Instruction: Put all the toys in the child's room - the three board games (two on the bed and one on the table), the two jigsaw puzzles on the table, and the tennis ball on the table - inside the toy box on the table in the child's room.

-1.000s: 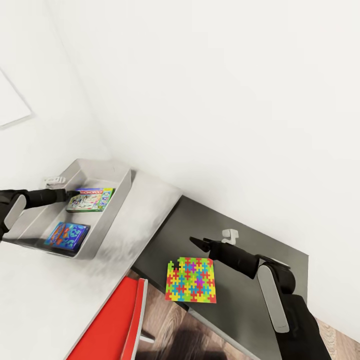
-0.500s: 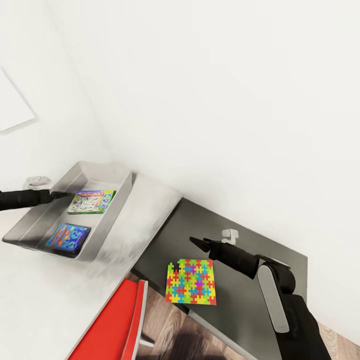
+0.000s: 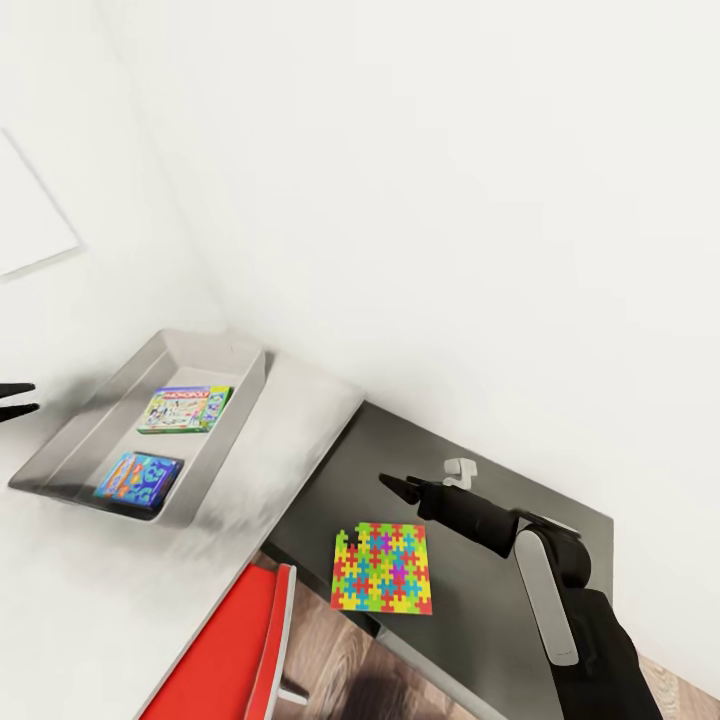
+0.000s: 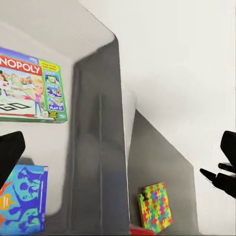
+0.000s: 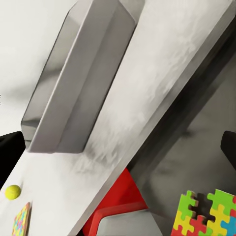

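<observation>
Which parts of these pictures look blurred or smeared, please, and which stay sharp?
Head view: the table top looks smeared with grey smudges, while the jigsaw puzzle stays crisp. Left wrist view: the Monopoly box lettering reads clearly. Right wrist view: the tennis ball looks soft.

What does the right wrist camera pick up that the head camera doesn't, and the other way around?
Right wrist view alone: the tennis ball on the pale tabletop, and beside it the corner of a second jigsaw puzzle.

Head view alone: the inside of the toy box, holding the Monopoly box and a blue game box; also the left gripper, open, at the picture's edge, and the right gripper.

Both: the toy box, the table, the red chair and the jigsaw puzzle lying on the dark desk.
</observation>
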Controlling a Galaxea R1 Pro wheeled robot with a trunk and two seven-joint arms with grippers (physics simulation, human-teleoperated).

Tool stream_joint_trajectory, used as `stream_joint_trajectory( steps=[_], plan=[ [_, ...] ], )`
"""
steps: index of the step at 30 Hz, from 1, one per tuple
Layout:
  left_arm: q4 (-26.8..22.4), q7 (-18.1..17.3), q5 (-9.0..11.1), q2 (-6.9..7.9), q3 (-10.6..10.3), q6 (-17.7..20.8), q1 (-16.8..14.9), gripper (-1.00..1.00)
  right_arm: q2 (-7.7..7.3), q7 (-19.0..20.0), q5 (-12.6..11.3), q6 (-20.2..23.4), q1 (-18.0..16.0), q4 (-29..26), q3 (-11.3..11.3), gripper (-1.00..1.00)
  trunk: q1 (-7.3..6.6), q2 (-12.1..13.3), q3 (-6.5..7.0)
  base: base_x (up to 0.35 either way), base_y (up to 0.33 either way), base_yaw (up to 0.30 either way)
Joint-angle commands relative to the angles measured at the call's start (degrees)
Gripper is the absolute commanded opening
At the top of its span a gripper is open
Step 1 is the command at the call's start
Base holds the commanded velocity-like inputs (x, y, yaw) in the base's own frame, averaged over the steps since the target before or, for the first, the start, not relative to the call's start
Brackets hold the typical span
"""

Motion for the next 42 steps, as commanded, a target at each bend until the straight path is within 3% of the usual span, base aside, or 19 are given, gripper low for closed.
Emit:
stream_joint_trajectory(
  steps=[1,4,9,14,26,42],
  plan=[
    [2.72,-1.93,-0.09,0.35,-0.12,0.16,0.00,1.00,0.06,0.24,0.05,0.35,-0.05,-0.03,-0.11,1.00,0.04,-0.10,0.00,0.000,0.000,0.000],
    [7.80,-1.93,-0.24,0.90,-0.10,-1.44,0.10,1.00,0.06,0.24,0.08,0.35,-0.05,0.01,-0.13,1.00,0.04,-0.10,0.28,0.000,0.000,0.000],
    [17.40,-1.93,-0.26,1.87,-0.13,-7.36,0.16,1.00,0.06,0.24,0.18,0.26,-0.05,0.05,-0.14,1.00,0.04,-0.10,0.73,0.000,0.000,0.000],
    [23.65,-1.93,-0.30,2.41,-0.28,-11.52,0.21,1.00,0.06,0.29,0.28,-1.14,-0.05,0.06,-0.10,1.00,0.04,-0.10,1.19,0.000,0.000,0.000],
    [26.66,-1.93,-2.08,2.50,-0.43,-12.52,0.27,1.00,0.06,0.24,0.55,-2.16,-0.05,0.10,-0.05,1.00,0.04,-0.10,2.28,0.000,0.000,0.000],
    [26.85,-1.93,-2.12,2.38,-0.42,-12.46,0.26,1.00,0.18,-0.67,0.66,-2.63,-0.05,0.65,-0.04,1.00,0.04,-0.10,2.72,-0.102,0.000,0.000]
  ],
)
